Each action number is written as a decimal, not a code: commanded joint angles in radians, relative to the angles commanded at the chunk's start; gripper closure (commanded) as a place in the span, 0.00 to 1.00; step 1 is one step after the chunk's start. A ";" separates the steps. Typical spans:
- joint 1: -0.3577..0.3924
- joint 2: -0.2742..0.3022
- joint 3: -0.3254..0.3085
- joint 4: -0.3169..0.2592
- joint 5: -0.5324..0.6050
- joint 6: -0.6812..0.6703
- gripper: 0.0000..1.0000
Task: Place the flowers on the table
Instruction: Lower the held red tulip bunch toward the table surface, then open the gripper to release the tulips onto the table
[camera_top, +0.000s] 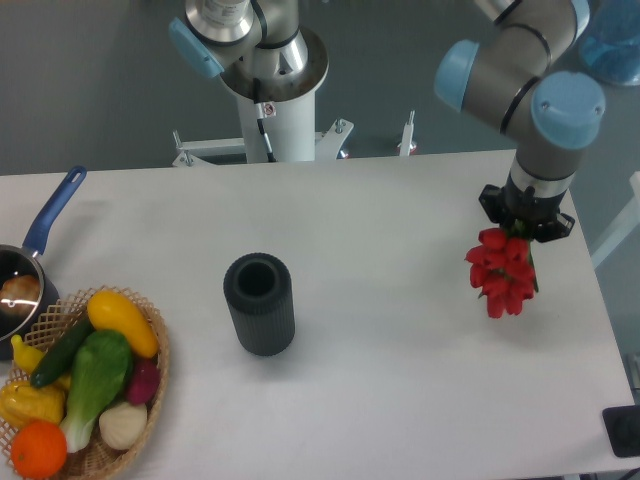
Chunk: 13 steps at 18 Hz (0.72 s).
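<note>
Left to right: wicker basket (150, 385) of vegetables, dark cylinder (260, 303) mid table (400, 230), then flowers (502, 272) hanging buds-down at right edge, stems up in the hand (524, 228), apparently pinched though fingers hidden; likely light, soft, crushable, so grip stems.

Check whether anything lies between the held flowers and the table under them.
Nothing visible does. The flowers hang from the gripper near the right end of the table, over bare white surface. The dark cylinder stands well to the left.
</note>
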 joint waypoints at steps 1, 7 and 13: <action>-0.006 0.005 0.000 -0.002 -0.018 -0.029 0.49; -0.054 0.011 0.012 0.005 -0.043 -0.213 0.00; -0.015 0.041 0.049 0.037 -0.048 -0.172 0.00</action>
